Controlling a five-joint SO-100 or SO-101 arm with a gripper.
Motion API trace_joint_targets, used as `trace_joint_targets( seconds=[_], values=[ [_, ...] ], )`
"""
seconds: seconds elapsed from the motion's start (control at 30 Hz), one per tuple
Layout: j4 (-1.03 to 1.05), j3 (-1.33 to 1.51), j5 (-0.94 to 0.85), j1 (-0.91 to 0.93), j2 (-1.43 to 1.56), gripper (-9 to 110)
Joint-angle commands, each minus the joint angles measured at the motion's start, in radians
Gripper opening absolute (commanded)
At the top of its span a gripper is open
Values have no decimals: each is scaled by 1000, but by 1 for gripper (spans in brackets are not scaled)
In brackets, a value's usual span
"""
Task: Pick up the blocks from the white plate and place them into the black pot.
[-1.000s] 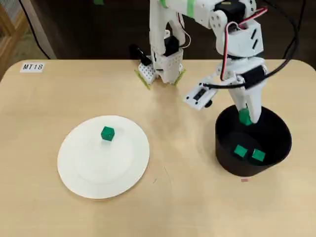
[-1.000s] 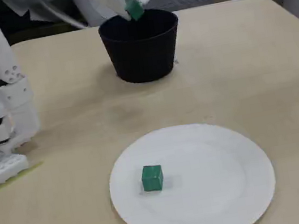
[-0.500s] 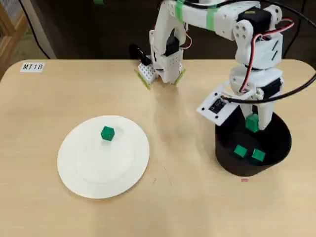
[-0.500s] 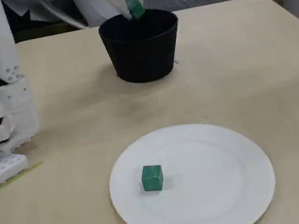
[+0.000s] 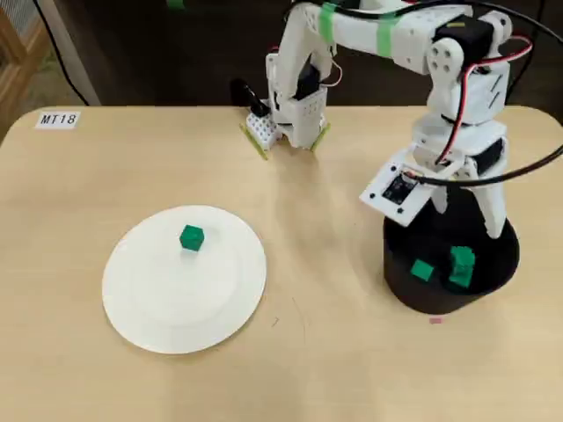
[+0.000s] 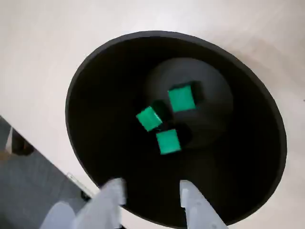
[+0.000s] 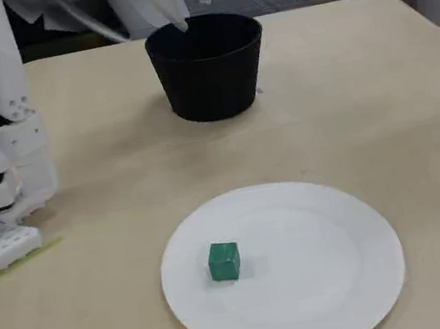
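Taking the black pot as the landmark and working from the near edge of the fixed view outward, the white plate lay closest to the camera on the pale wooden worktop, well apart from the pot and in front of it. One green block sat on the plate, on the half toward the left of that view, clear of the rim. In the overhead view the same block rested near the plate's upper edge, with the plate far off to the left of the pot. Left of the pot in the fixed view, and nearer the camera than it, stood the arm's white base. Farther back stood the pot itself, upright. The wrist view looked straight down into it and showed three green blocks lying loose on its dark bottom, close together near the middle. The hand hung above the pot's rim with its two white fingers spread apart and nothing between them. In the overhead view the hand sat over the far part of the pot, and all three of the blocks inside could be made out there. A small label reading MT18 lay at the worktop's far left corner, well away from the pot.
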Motion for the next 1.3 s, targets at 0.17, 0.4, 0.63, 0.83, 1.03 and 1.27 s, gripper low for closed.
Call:
trace_joint_targets(
  seconds=[0.17, 0.4, 0.63, 0.83, 1.03, 1.27],
  values=[
    [-12, -52, -114, 167, 75, -2],
    [-84, -20, -213, 474, 190, -2],
    [-486, 598, -170, 810, 660, -2],
    [-459, 769, -175, 946, 726, -2],
    [-359, 801, -166, 1106, 681, -2],
    [-267, 805, -242, 1278, 575, -2]
  ],
)
